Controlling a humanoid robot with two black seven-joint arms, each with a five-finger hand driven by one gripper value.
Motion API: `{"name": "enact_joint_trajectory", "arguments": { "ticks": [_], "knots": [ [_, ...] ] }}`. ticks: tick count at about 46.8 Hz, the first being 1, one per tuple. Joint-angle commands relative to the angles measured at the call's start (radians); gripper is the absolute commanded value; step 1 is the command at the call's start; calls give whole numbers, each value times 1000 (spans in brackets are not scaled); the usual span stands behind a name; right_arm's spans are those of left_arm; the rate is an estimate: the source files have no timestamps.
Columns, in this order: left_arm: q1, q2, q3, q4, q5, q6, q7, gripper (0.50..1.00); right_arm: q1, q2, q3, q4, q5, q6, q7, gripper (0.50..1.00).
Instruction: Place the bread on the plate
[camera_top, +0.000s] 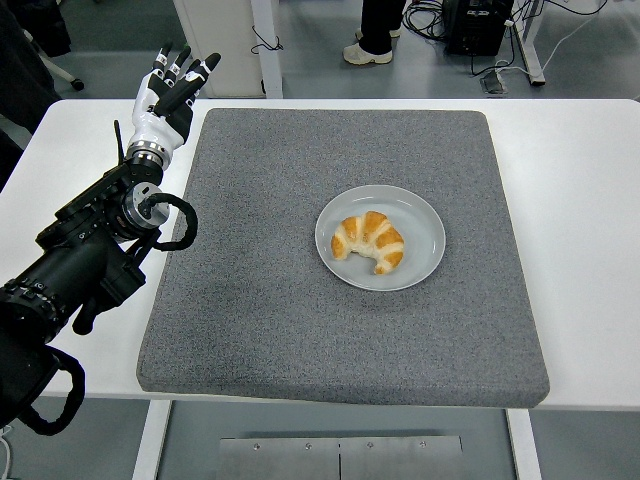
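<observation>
A golden croissant (368, 241) lies on the pale grey plate (422, 222), a little left of its centre. The plate rests on the grey mat (260, 260) in the middle of the white table. My left hand (170, 88) is far from it, up at the mat's far left corner over the white table, fingers straight and spread, holding nothing. Its black arm (85, 260) runs down along the mat's left side. The right arm does not show.
The white table (590, 200) has bare surface on both sides of the mat. Beyond the far edge stand a person's legs and shoes (368, 50), table legs and cables on the floor.
</observation>
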Motion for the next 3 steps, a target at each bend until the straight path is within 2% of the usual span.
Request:
{"name": "enact_joint_trajectory", "arguments": {
  "ticks": [1,3],
  "knots": [
    [1,0,-9,0,0,-9,3,965,0,0,3,1,1,2,-1,1000],
    [2,0,-9,0,0,-24,3,968,0,0,3,1,0,2,0,1000]
  ]
}}
